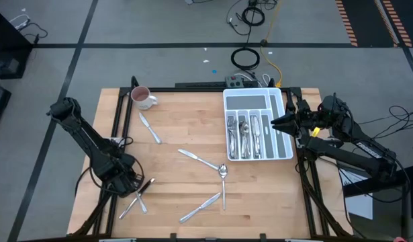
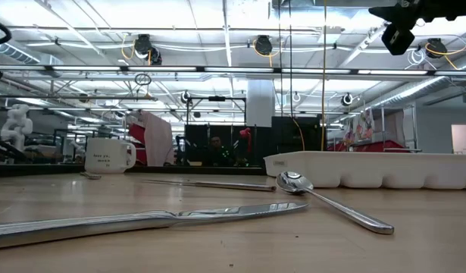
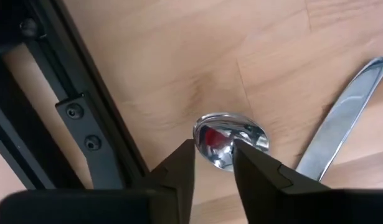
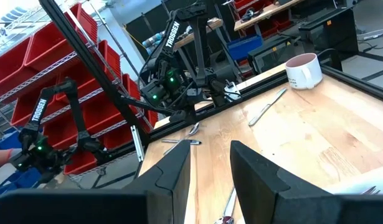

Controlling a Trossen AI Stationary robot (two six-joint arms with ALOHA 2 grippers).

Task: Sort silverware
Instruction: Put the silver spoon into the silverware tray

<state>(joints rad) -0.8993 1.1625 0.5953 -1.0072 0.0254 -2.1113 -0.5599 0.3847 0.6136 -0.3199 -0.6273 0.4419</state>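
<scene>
overhead, the wooden table carried the white tray, which lay just below the right gripper, whose fingers stood slightly apart and empty. the left gripper sat low at the table's near left edge, its narrowly spread fingers straddling a spoon bowl, a knife just beside. loose silverware lay between both grippers.

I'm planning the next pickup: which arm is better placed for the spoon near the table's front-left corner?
Left. The left gripper is already down over that spoon, its open fingers flanking the bowl. The right gripper is open and empty above the tray, far across the table.
</scene>
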